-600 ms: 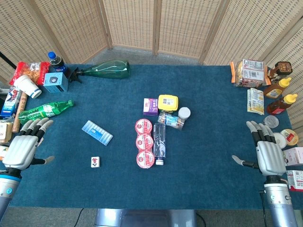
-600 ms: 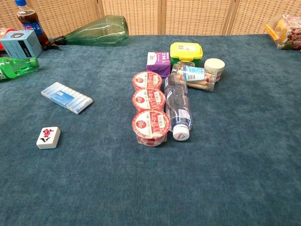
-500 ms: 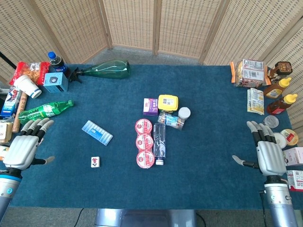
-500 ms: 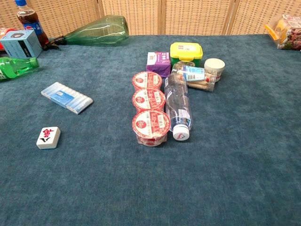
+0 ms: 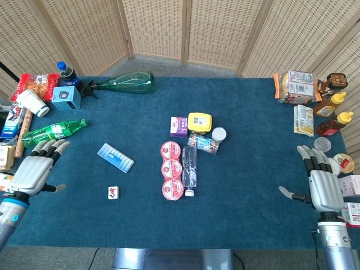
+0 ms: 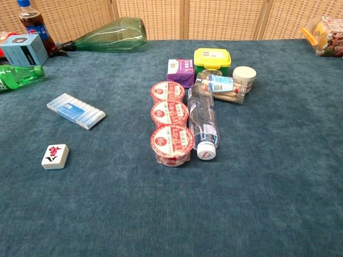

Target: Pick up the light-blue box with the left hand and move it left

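Observation:
The light-blue box (image 5: 115, 157) is a flat ribbed case lying slantwise on the blue table, left of centre; the chest view shows the box (image 6: 75, 111) too. My left hand (image 5: 35, 171) hovers at the table's left edge, well to the left of the box and apart from it, fingers spread and holding nothing. At the right edge my right hand (image 5: 322, 183) is also spread and holds nothing. Neither hand appears in the chest view.
A mahjong tile (image 5: 113, 192) lies just in front of the box. A green bottle (image 5: 52, 131), a blue cube box (image 5: 63, 97) and snacks crowd the far left. Three red cups (image 5: 171, 169), a water bottle (image 5: 190, 171) and small containers fill the centre.
My left hand has edged slightly forward and to the right. My right hand has drifted a little back toward the table's near right edge. The objects have not moved.

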Available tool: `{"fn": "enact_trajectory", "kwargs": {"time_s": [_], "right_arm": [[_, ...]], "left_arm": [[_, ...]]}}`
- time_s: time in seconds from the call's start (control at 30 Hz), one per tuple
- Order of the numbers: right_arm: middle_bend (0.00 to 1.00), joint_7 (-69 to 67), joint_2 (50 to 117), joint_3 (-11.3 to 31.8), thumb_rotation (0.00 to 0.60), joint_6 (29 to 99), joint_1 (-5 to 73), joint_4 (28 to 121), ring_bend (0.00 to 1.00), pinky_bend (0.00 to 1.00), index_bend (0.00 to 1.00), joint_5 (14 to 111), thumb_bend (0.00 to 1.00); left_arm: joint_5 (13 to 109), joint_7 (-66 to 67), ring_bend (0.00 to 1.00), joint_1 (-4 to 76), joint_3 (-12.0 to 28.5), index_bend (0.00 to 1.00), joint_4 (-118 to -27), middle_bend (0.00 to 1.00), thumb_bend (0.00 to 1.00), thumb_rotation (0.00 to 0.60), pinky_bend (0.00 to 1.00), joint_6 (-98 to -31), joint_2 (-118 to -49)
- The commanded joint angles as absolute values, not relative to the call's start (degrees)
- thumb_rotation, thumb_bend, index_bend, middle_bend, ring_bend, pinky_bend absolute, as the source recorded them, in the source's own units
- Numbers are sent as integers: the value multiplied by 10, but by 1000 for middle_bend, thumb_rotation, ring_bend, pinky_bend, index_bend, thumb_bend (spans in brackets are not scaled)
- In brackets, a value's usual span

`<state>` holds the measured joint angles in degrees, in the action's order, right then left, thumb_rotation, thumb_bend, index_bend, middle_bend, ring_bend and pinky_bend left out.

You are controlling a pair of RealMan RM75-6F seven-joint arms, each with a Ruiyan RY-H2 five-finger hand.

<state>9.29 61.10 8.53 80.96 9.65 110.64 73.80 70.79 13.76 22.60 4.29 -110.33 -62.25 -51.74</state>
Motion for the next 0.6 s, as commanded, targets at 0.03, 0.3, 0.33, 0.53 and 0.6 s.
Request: {"fn": "enact_trajectory", "kwargs": {"time_s": [0.03,0.3,0.33,0.53,0.6], "right_arm": [[0,92,609,86,499,812,94,1107,0,0,0,736,0],[0,87,597,90,502,817,90,1109,0,0,0,729,0],[0,86,595,91,502,817,89,1109,0,0,0,728,0],[0,81,590,92,500,818,86,1105,0,0,0,720,0],[0,79,589,93,500,818,85,1104,0,0,0,718,0]], "left_arm": [[682,152,0,266,53,71,-1068,0,141,600,0,-573,-540],[660,190,0,319,61,166,-998,0,141,600,0,-532,-630],[658,196,0,326,62,180,-986,0,140,600,0,-527,-645],[645,226,0,357,62,213,-928,0,141,600,0,-512,-710],[640,231,0,365,62,213,-913,0,141,600,0,-507,-726]]}}
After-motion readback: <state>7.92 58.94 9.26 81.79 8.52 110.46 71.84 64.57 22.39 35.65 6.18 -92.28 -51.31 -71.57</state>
